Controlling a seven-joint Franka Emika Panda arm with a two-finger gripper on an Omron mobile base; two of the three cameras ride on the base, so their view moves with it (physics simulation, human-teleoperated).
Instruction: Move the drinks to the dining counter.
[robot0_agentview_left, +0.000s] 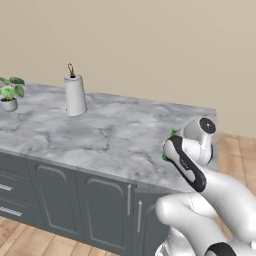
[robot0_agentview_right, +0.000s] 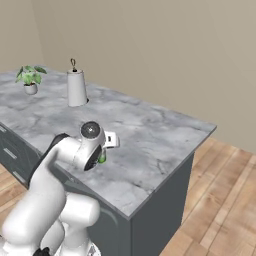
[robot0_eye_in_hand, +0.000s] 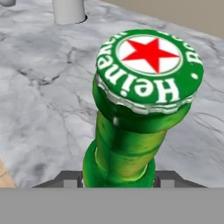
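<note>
In the middle of the hand view you saw the small green glass bottle (robot0_eye_in_hand: 131, 127) with its green cap bearing a red star, standing upright between the two dark fingertips (robot0_eye_in_hand: 70, 178) at the bottom edge, and the gripper (robot0_eye_in_hand: 118, 179) was closed on its body. In the left base view the bottle (robot0_agentview_left: 168, 146) showed as a green sliver at centre right, behind the white arm, over the grey-veined pale marble counter (robot0_agentview_left: 100, 135). At upper left there stood a white cylinder with a brown tip (robot0_agentview_left: 75, 95) and a small potted plant (robot0_agentview_left: 10, 94).
</note>
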